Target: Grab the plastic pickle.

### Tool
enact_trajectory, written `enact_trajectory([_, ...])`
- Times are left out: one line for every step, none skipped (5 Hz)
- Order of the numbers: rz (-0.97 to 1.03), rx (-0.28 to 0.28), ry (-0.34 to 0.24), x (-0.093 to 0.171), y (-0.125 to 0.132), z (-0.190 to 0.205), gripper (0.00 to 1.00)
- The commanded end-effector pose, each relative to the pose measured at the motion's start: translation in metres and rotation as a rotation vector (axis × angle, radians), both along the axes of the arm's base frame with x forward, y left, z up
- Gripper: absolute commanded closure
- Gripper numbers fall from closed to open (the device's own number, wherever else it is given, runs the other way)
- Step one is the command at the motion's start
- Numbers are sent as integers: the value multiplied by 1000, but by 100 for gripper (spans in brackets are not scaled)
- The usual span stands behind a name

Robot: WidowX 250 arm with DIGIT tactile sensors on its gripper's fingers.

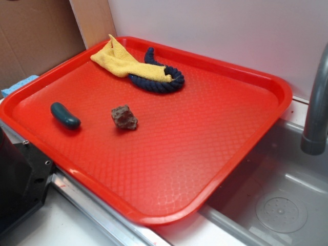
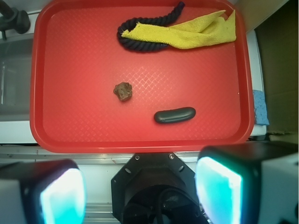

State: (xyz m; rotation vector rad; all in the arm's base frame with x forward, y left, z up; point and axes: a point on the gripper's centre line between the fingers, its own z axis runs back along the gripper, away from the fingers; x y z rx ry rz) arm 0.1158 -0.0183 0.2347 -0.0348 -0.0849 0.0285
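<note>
The plastic pickle (image 1: 65, 115) (image 2: 175, 115), dark teal-green and slightly curved, lies flat on the red tray (image 1: 169, 169) (image 2: 74, 70) near its left edge in the exterior view. In the wrist view my gripper (image 2: 140, 193) hangs high above the robot base, off the tray's near edge, well apart from the pickle. Its two pads (image 2: 63, 198) stand wide apart with nothing between them. The gripper itself is out of the exterior view.
A brown rock-like chunk (image 1: 124, 117) (image 2: 123, 91) sits beside the pickle. A navy rope ring (image 1: 159, 78) (image 2: 140, 42) and a yellow cloth (image 1: 123, 60) (image 2: 187, 33) lie at the tray's far side. A grey sink (image 1: 277, 205) and faucet (image 1: 315, 107) are to the right.
</note>
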Motion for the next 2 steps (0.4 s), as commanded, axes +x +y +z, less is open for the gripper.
enact_trajectory([0,0,0,0,0,0,0])
enact_trajectory([140,-24,12,4,5,-8,0])
